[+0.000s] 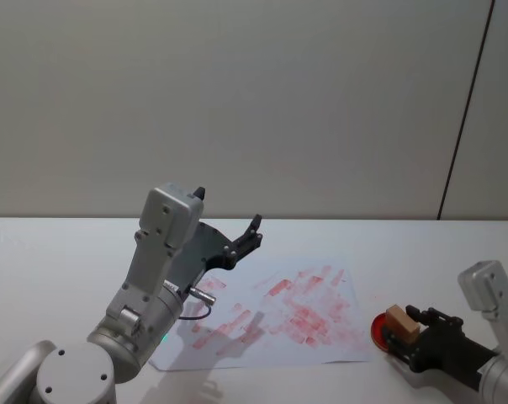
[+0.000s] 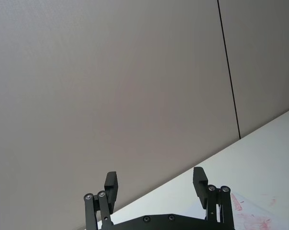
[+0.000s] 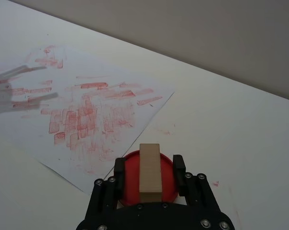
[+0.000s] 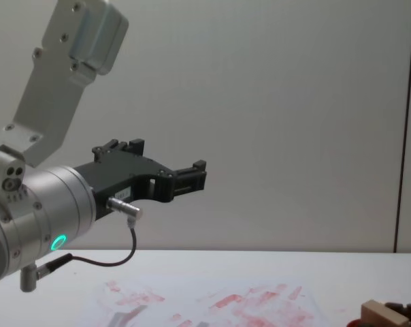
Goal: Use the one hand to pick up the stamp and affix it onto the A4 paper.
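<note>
Two grippers above a white table (image 1: 52, 252), one letting go of the stamp (image 3: 150, 171).
Right gripper (image 3: 150, 167) has its jaws opening around the tan stamp, which stands on the red ink pad (image 3: 130, 182), just beside the ink-smeared A4 paper (image 1: 321, 341). Left gripper (image 2: 155, 186) hangs raised over the paper's left part, jaws wide apart and empty.
</note>
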Robot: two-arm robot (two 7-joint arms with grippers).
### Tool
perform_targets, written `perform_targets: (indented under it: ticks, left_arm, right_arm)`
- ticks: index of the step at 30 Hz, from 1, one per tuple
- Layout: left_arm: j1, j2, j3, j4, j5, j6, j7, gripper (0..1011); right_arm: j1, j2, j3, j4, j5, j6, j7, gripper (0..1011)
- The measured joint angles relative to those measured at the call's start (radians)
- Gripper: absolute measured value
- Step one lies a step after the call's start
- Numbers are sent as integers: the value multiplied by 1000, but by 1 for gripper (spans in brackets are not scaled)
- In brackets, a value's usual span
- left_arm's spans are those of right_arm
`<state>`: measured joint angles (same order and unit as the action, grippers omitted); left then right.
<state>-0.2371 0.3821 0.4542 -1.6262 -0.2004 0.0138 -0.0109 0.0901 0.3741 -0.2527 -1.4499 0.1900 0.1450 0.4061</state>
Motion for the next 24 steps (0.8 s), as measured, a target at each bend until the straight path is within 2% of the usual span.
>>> perform_targets:
  ticks: [1, 3, 4, 7, 14, 24]
  left_arm:
    - [0, 0, 0, 0, 0, 0, 0, 1003]
    - [0, 0, 0, 0, 0, 0, 0, 1003]
    - [0, 0, 0, 0, 0, 0, 0, 1002]
    - [0, 0, 0, 0, 0, 0, 0, 1002]
    - [0, 0, 0, 0, 0, 0, 0, 1003]
    - [0, 0, 0, 0, 0, 0, 0, 1003]
  right_arm:
    - [1, 0, 0, 0, 4, -1, 0, 592]
    - [1, -1, 0, -1, 8, -3, 0, 634]
    - [1, -1, 0, -5, 13, -6, 0, 695]
    - [1, 0, 3, -17, 24, -11, -2, 790]
    - [-2, 4, 13, -60, 56, -28, -20, 974]
    - [-7, 11, 26, -112, 92, -42, -48, 1001]
